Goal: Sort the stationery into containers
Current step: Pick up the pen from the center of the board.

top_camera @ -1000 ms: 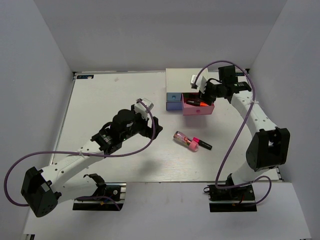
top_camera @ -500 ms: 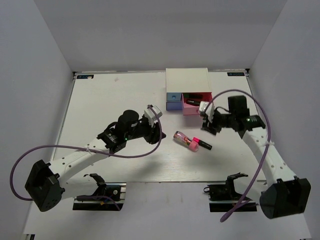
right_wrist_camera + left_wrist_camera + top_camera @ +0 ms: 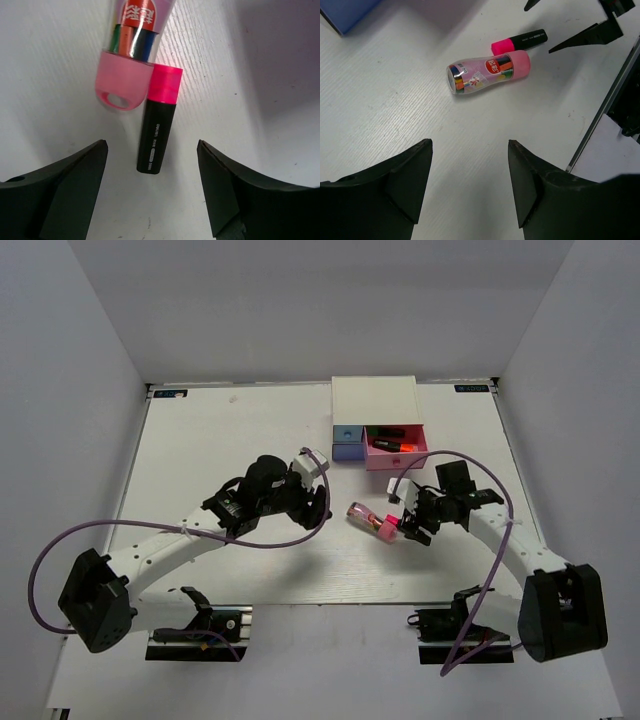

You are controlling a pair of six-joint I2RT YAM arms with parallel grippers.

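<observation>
— While the right gripper [image 3: 407,525] was up at the pink drawer [image 3: 396,458] a second ago, where does the overhead view put it now?
— Swung back to about 4 o'clock on the table [image 3: 220,440], low over the pink-capped marker [image 3: 390,529]. I read that as one delivery done and the next pick starting. The drawer stands pulled out of the white cabinet [image 3: 375,397] at 1 o'clock, with markers lying in it.
— And the left gripper [image 3: 318,502]?
— It has reached in from 8 o'clock, forearm stretched low. It points at the pink-and-clear tube [image 3: 361,514], which lies against the marker's cap on its 10 o'clock side.
— Left wrist view?
— Jaws apart and empty. The tube [image 3: 487,72] lies at 12 o'clock ahead of them, well short of a grip, with the marker [image 3: 519,41] just behind it. The other arm's fingers [image 3: 590,35] poke in at 1 o'clock.
— Crowded, then.
— I'd judge so: both arms converge on two touching items.
— Right wrist view?
— Jaws spread wide, one on either side of the marker [image 3: 159,131], not touching it. Its black barrel points to 6 o'clock and its cap to 12, with the tube [image 3: 125,80] against the cap at 10 o'clock. The wrist is pitched steeply down, so closing looks like the next move.
</observation>
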